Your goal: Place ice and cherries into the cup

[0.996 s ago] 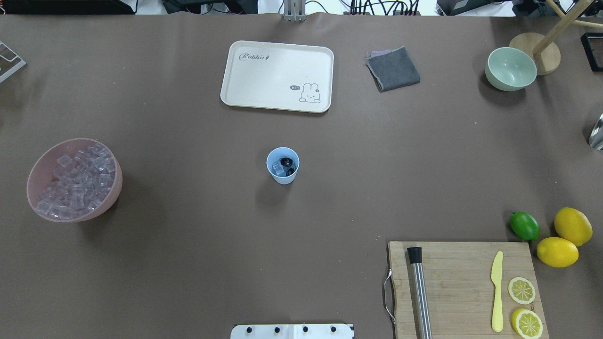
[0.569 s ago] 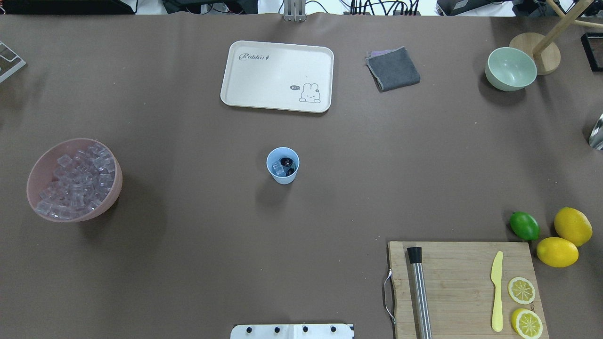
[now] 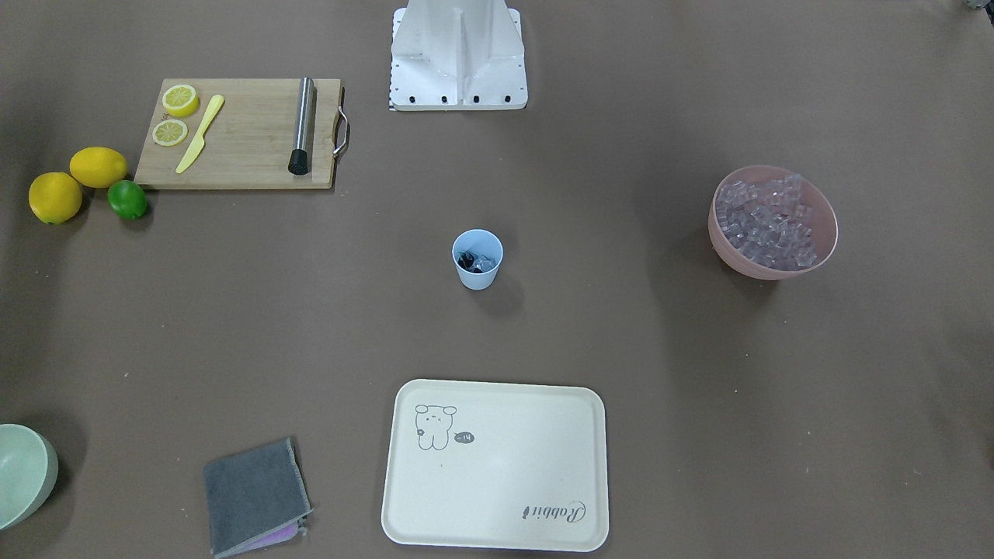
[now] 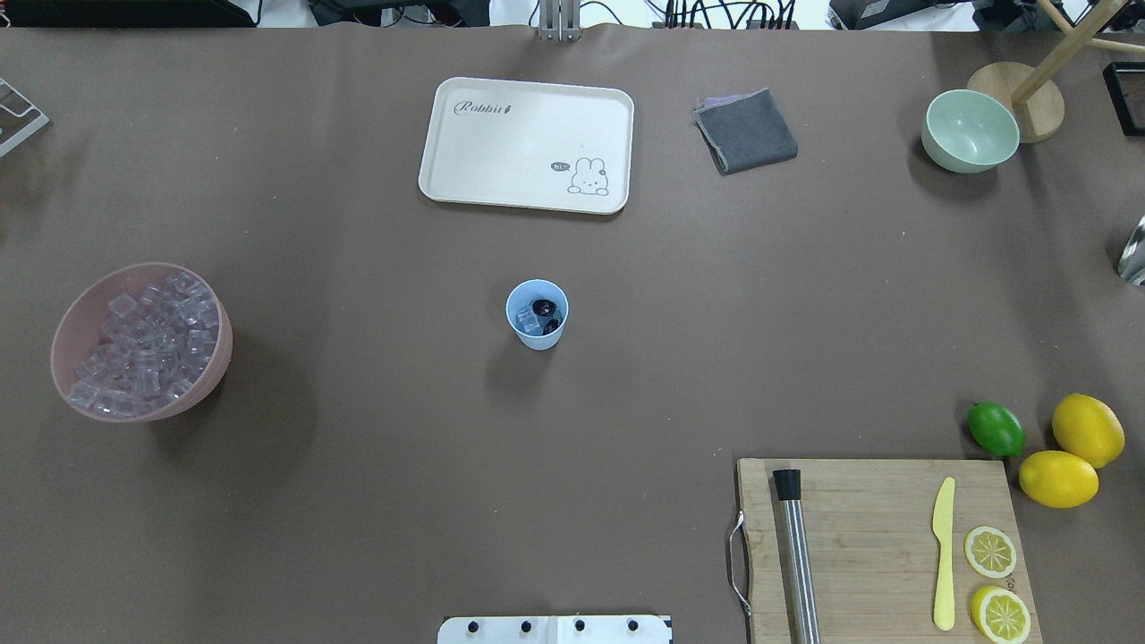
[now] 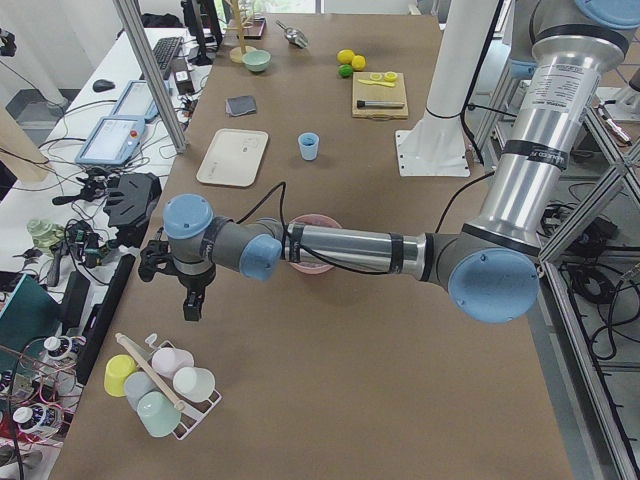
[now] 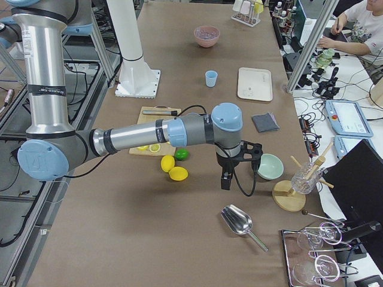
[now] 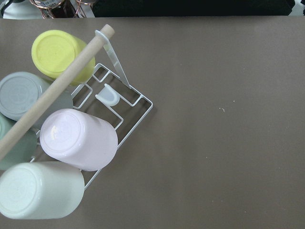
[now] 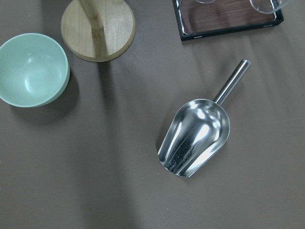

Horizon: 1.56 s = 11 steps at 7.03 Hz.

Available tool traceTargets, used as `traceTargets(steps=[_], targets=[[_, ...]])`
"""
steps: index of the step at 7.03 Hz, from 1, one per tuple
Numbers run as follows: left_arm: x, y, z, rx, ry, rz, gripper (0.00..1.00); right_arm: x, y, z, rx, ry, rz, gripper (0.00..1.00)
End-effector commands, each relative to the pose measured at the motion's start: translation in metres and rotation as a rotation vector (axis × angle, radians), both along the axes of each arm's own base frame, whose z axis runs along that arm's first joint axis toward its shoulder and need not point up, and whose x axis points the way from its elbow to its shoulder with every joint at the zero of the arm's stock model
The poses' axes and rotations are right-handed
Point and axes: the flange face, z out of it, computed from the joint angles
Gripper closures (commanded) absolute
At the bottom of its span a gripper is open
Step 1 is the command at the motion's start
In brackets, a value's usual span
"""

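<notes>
The light blue cup (image 4: 537, 315) stands upright mid-table, also in the front-facing view (image 3: 477, 260). Inside it lie the dark cherries (image 4: 546, 309) beside a clear piece of ice (image 4: 529, 325). More ice (image 4: 148, 340) fills the pink bowl (image 4: 67, 326) at the table's left. My left gripper (image 5: 192, 305) hangs far from the cup, over the table end by a rack of cups (image 7: 71, 138). My right gripper (image 6: 225, 181) hangs at the other end, above a metal scoop (image 8: 195, 136). Both show only in side views, so I cannot tell whether they are open or shut.
A cream tray (image 4: 526, 145) and a grey cloth (image 4: 746, 131) lie beyond the cup. A pale green bowl (image 4: 970, 131) and a wooden stand (image 4: 1029, 98) are at far right. The cutting board (image 4: 877, 546) carries a steel muddler, yellow knife and lemon slices; a lime (image 4: 996, 429) and lemons lie beside it.
</notes>
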Motion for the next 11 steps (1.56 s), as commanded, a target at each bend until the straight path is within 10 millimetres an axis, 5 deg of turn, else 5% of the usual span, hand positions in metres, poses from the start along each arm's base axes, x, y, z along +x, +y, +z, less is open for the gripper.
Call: traceTargets(steps=[1, 5, 11], targets=[[0.001, 0.004, -0.002, -0.016, 0.062, 0.016, 0.02, -0.010, -0.008, 0.005, 0.002, -0.050, -0.038, 0.00], [-0.002, 0.032, 0.014, -0.029, 0.058, 0.010, 0.02, -0.053, -0.014, 0.004, 0.005, -0.037, -0.117, 0.00], [-0.003, 0.032, 0.021, -0.051, 0.057, 0.007, 0.02, -0.057, -0.019, -0.005, 0.029, -0.034, -0.128, 0.00]])
